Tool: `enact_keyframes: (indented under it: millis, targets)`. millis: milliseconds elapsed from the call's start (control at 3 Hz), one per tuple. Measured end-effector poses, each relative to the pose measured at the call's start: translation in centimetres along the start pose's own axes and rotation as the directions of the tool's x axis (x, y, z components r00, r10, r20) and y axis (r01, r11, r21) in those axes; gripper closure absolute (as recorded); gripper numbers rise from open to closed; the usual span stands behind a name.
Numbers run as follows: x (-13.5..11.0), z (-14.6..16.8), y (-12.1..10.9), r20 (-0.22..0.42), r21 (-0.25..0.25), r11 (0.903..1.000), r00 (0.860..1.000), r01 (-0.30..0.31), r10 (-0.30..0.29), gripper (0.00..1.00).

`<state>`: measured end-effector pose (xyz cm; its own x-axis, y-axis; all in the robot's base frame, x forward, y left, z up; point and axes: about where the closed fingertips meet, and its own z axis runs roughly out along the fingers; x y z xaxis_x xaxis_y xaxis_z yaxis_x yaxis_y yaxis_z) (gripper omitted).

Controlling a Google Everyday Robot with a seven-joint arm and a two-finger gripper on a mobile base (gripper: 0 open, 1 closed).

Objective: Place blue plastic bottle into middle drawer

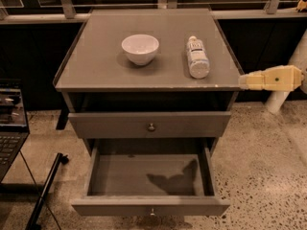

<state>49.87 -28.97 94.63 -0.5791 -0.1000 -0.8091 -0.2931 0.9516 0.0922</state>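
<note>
Camera view: blue plastic bottle [197,57] lies on the surface [96,66], middle drawer [129,176] open below, gripper [245,81] (opening cannot be told) off the right edge; a sideways nudge could roll the bottle away.

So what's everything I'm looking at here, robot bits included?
cabinet: one, grey, centre
white bowl: one, white, on the cabinet top, left of the bottle
blue plastic bottle: one, clear with a white cap and pale blue label, lying on the cabinet top, right side
upper drawer: one, grey, under the top
middle drawer: one, grey, pulled open, bottom
laptop: one, dark, left edge
pole: one, black, lower left
pincer: one, pale yellow, right of the cabinet, level with its top
</note>
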Motion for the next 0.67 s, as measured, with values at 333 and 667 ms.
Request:
enact_keyframes:
  millis: [333, 667]
  targets:
    - [-1.3, 3.2, 1.1, 0.025, -0.041, 0.9991, 1.000, -0.014, 0.015, 0.00]
    - [-2.4, 6.2, 2.5, 0.031, -0.074, 0.9970, 0.999, -0.023, 0.025, 0.00]
